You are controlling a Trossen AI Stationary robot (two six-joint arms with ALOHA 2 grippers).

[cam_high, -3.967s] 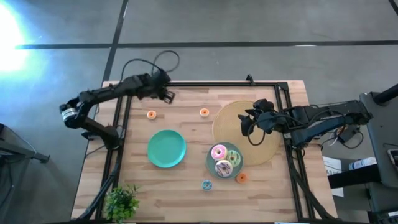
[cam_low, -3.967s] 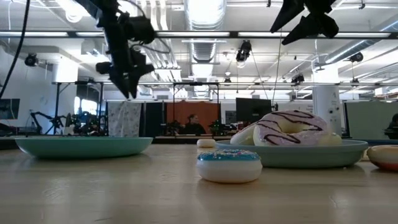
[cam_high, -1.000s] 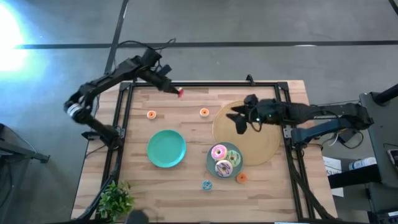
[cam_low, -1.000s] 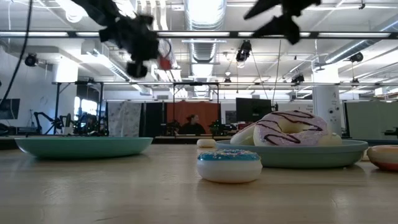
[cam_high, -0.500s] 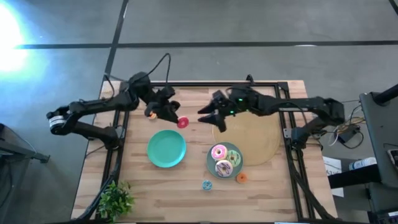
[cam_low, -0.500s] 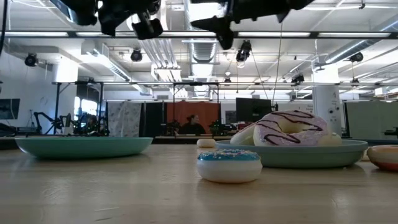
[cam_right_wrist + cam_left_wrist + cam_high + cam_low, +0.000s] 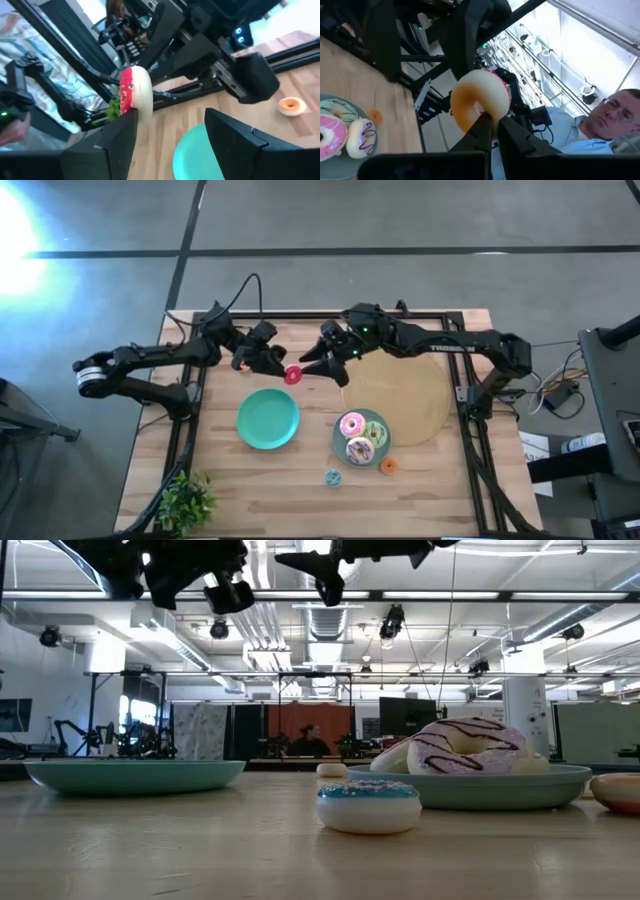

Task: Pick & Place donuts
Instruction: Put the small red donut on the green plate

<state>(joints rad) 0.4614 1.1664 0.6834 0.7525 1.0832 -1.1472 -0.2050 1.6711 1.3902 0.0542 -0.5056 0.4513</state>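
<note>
A small red-iced donut with a tan underside hangs in the air over the table's middle, above the far rim of an empty teal plate. My left gripper is shut on it. My right gripper is open right beside it. In the right wrist view the donut stands at one of the open fingers; I cannot tell whether they touch. A second teal plate holds pink, white-brown and green donuts. My left gripper pinches the donut's ring between its two fingers, one fingertip at the hole and the other outside the rim. The fingers come slanting from the table's left. The donut is lifted clear, standing on edge beyond the fingertips.
A big tan woven disc lies at the right. Tiny donuts lie on the wood: blue, orange and orange. A plant stands at the near left corner. A person shows beyond the table.
My left gripper has carried the red donut from the table's far edge toward the near edge and the middle, now shut on it. My right gripper has swung from over the woven disc toward the table's left edge, up to the donut, staying open.
</note>
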